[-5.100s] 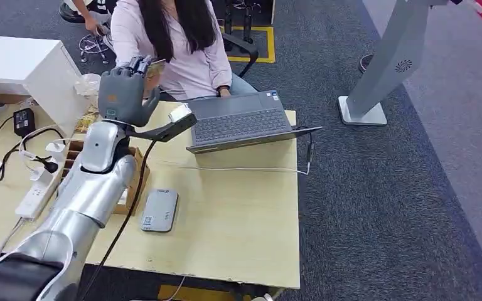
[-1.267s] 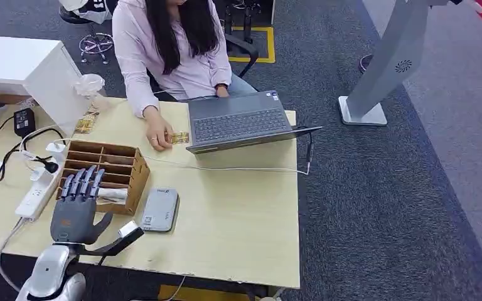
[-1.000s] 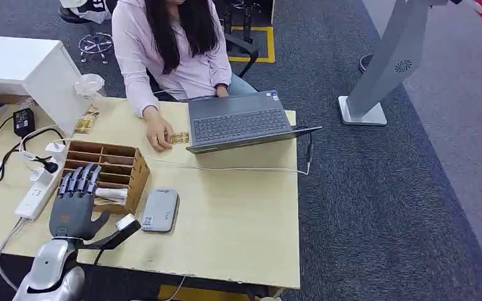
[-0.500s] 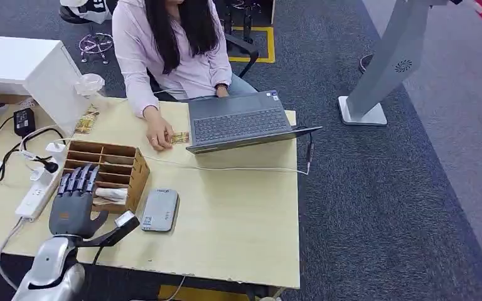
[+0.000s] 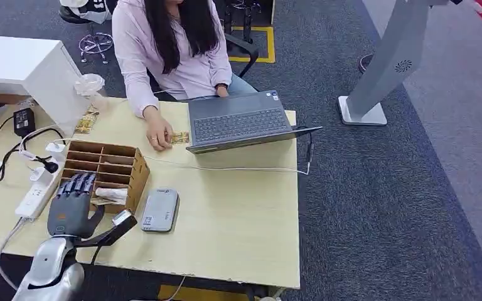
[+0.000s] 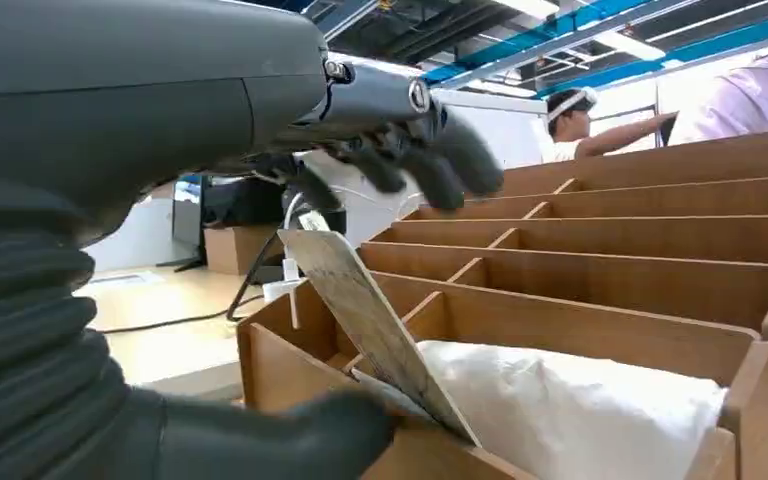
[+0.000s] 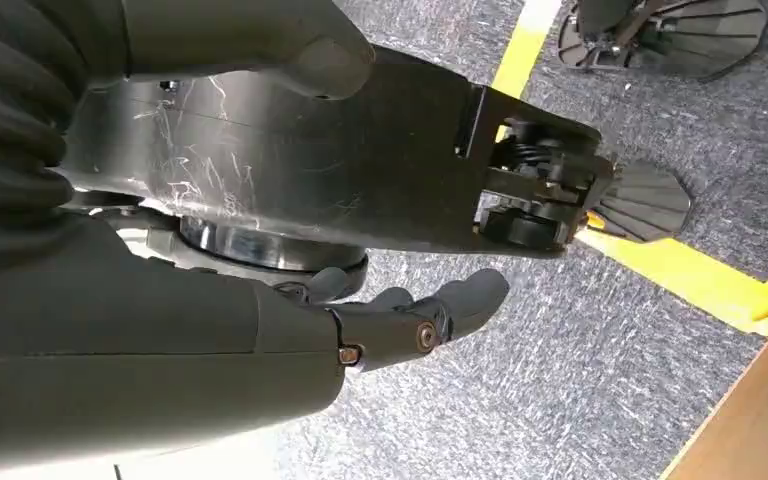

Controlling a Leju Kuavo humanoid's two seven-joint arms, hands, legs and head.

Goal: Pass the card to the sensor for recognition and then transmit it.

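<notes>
My left hand [image 5: 72,210] reaches over the near left corner of the wooden organiser [image 5: 110,164]. In the left wrist view a worn card [image 6: 365,320] leans tilted in the nearest compartment of the organiser [image 6: 610,290], beside a white wad. The fingers [image 6: 430,160] are curling closed above the card and the thumb [image 6: 290,440] lies by its lower edge, with no grip that I can see. The grey flat sensor [image 5: 160,210] lies on the table right of the organiser. My right hand [image 7: 260,350] hangs over the carpet, fingers loosely bent and holding nothing.
A person sits at the far side of the table, one hand [image 5: 157,138] on another card [image 5: 179,137] beside an open laptop [image 5: 238,122]. A white cable [image 5: 226,168] crosses the table. A power strip [image 5: 37,194] lies left of the organiser.
Five seconds ago my left arm was raised toward the person. Over the last second the left hand has stayed nearly in place while its fingers began to curl closed.
</notes>
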